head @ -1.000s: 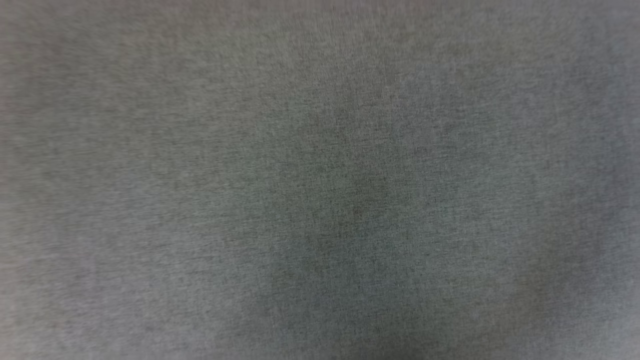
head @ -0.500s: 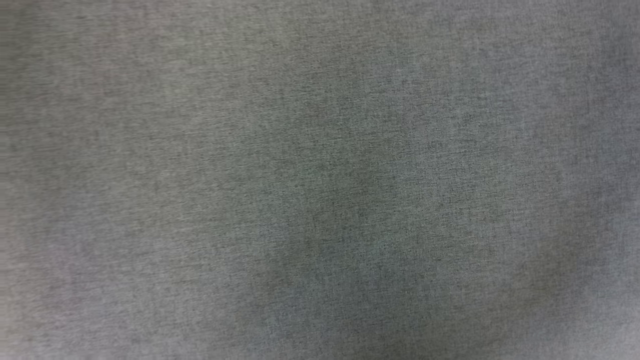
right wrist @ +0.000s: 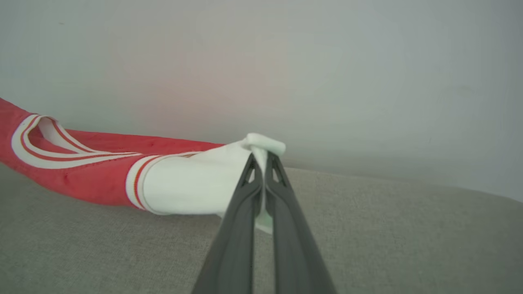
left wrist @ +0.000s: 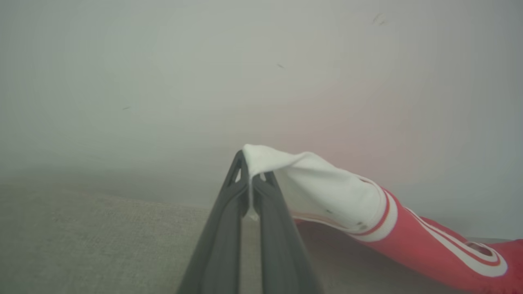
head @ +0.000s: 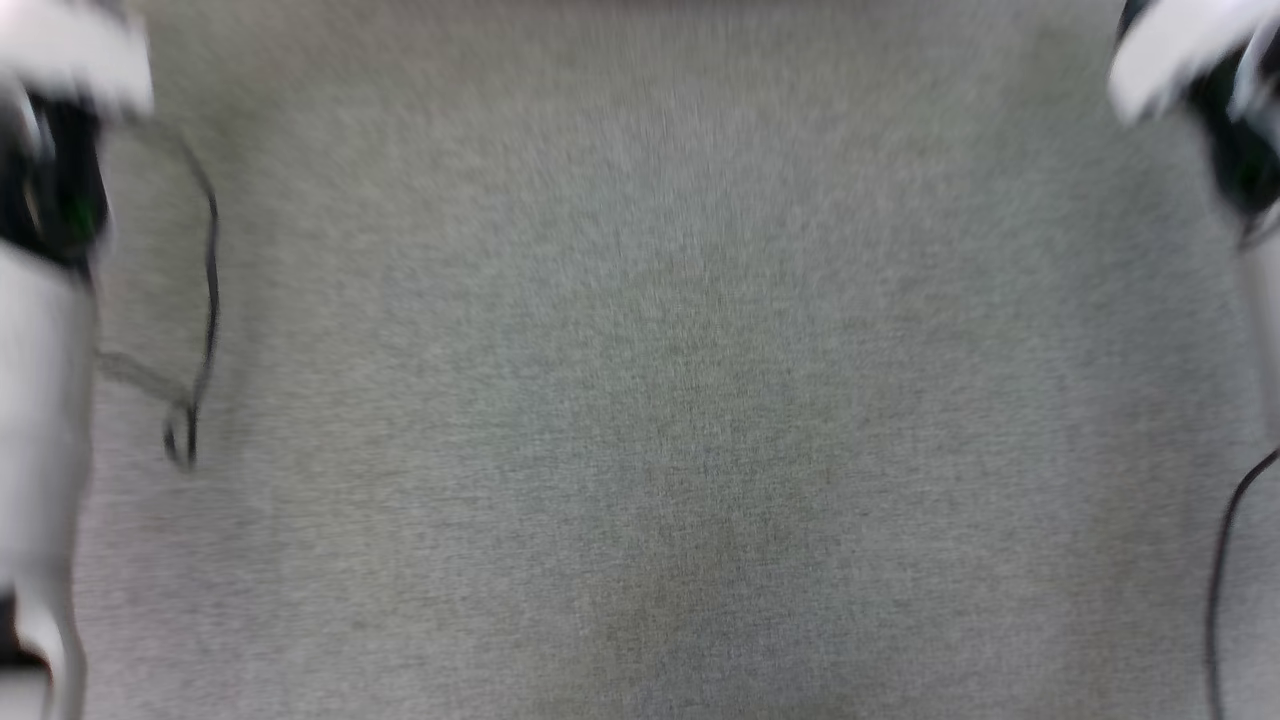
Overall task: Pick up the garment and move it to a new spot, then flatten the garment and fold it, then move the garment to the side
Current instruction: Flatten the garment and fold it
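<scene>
The garment (left wrist: 412,241) is a red jersey with white sleeves and red-white striped trim. In the left wrist view my left gripper (left wrist: 250,173) is shut on the edge of one white sleeve, and the red body trails off to the right over the grey cloth surface. In the right wrist view my right gripper (right wrist: 261,157) is shut on the other white sleeve of the garment (right wrist: 81,171), whose red body and striped neck trim run to the left. The garment is stretched between the two grippers, low over the surface.
The head view looks down on a grey fabric surface (head: 640,400), blurred. Pale forearms stand at its left edge (head: 40,380) and right edge (head: 1180,50), each with a thin black cable (head: 205,300) beside it. A plain pale wall (right wrist: 327,61) rises behind the surface.
The head view has shifted: earlier it held nothing but grey fabric, now both pale forearms and their cables stand at its left and right edges.
</scene>
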You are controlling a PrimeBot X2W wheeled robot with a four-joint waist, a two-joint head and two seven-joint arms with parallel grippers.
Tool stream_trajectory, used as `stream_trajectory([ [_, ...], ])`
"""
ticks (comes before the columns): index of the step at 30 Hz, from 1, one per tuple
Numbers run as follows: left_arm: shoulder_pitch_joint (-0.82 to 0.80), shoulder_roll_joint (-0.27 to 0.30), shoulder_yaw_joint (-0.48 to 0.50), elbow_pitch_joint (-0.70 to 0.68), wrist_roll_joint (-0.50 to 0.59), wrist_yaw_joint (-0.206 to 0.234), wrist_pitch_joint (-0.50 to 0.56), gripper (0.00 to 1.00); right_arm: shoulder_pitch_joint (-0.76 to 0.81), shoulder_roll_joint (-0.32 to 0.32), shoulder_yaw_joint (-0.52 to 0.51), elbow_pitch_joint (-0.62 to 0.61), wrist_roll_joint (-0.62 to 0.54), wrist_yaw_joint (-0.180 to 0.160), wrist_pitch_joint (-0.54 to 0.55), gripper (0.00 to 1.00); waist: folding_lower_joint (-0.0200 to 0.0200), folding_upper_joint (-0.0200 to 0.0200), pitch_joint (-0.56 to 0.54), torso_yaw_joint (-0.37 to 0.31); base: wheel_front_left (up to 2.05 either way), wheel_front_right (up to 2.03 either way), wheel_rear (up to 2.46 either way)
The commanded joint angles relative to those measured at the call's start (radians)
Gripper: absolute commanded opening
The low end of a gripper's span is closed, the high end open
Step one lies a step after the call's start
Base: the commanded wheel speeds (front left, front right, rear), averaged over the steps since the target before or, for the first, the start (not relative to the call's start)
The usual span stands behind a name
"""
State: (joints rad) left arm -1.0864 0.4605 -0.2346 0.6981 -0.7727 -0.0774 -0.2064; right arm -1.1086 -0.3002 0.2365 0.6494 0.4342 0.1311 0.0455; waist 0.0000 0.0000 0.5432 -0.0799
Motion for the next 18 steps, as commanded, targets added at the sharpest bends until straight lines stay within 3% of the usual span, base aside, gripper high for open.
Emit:
stream_trajectory([
  [1, 0.101, 0.01, 0.012, -0.019, -0.011, 0.001, -0.015, 0.0, 0.086, -0.013, 0.005, -0.023, 0.031, -0.001, 0.003, 0.0, 0.0, 0.0, -0.115, 0.017, 0.0, 0.0, 0.0],
  [6, 0.38, 0.019, 0.051, -0.113, -0.045, 0.029, -0.039, 0.0, 0.308, -0.043, -0.003, -0.097, 0.104, -0.001, 0.032, 0.0, 0.0, 0.0, -0.226, 0.028, 0.0, 0.0, 0.0],
  [9, 0.545, 0.011, 0.061, -0.181, -0.061, 0.056, -0.042, 0.0, 0.441, -0.076, -0.005, -0.141, 0.086, -0.001, 0.057, 0.0, 0.0, 0.0, -0.289, 0.045, 0.0, 0.0, 0.0],
  [18, 0.912, -0.001, 0.047, -0.38, -0.085, 0.159, 0.012, 0.0, 0.8, -0.035, -0.132, -0.293, 0.059, -0.001, 0.17, 0.0, 0.0, 0.0, -0.408, 0.084, 0.0, 0.0, 0.0],
])
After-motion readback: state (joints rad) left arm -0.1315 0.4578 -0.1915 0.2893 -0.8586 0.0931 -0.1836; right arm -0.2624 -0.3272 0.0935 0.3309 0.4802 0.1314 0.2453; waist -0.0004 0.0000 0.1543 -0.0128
